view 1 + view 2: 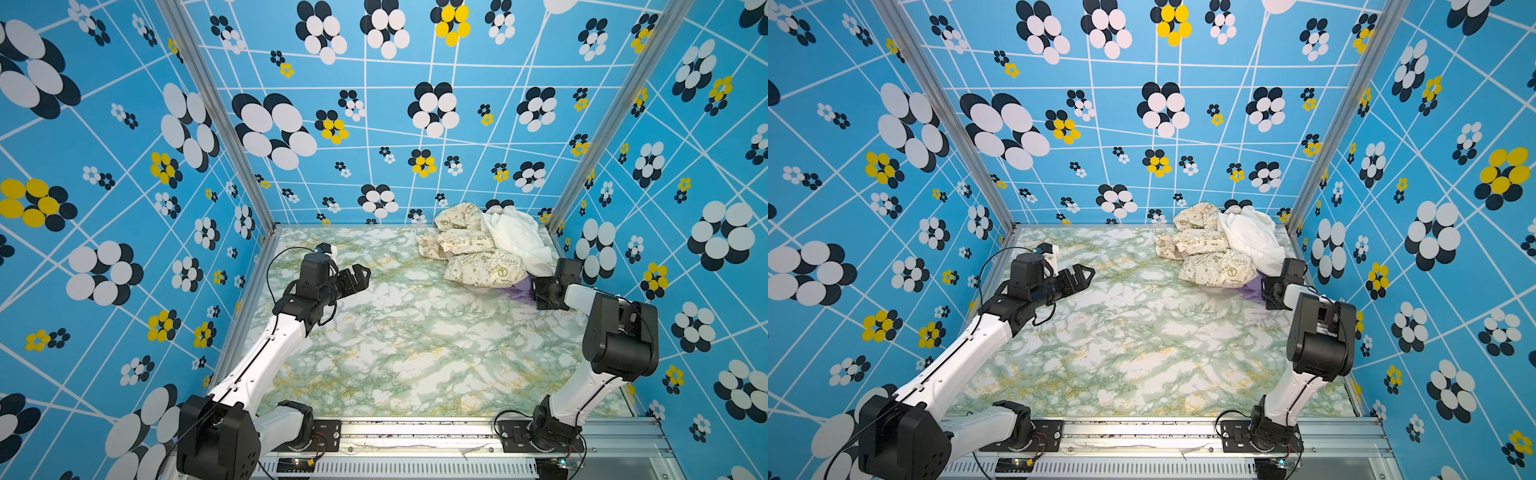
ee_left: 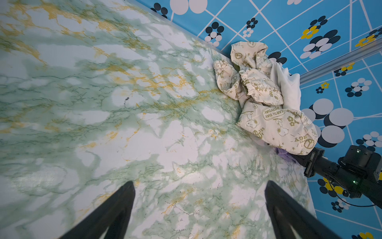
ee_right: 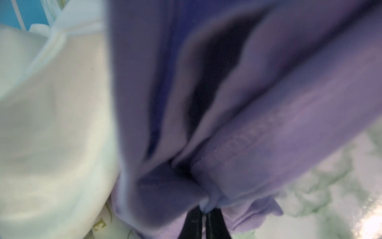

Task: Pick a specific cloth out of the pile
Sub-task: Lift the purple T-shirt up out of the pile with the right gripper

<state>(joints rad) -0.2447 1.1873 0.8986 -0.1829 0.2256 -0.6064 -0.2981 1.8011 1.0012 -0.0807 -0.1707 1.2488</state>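
Green-marbled table, with a pile of soft cream and white garments in its far right corner.
A soft lavender-purple cloth pokes out at the pile's near edge, seemingly from underneath. The right pincer is clamped on a fold of it, while the left pincer gapes wide, well apart.

arms: white links | joints: black | cables: thin, black
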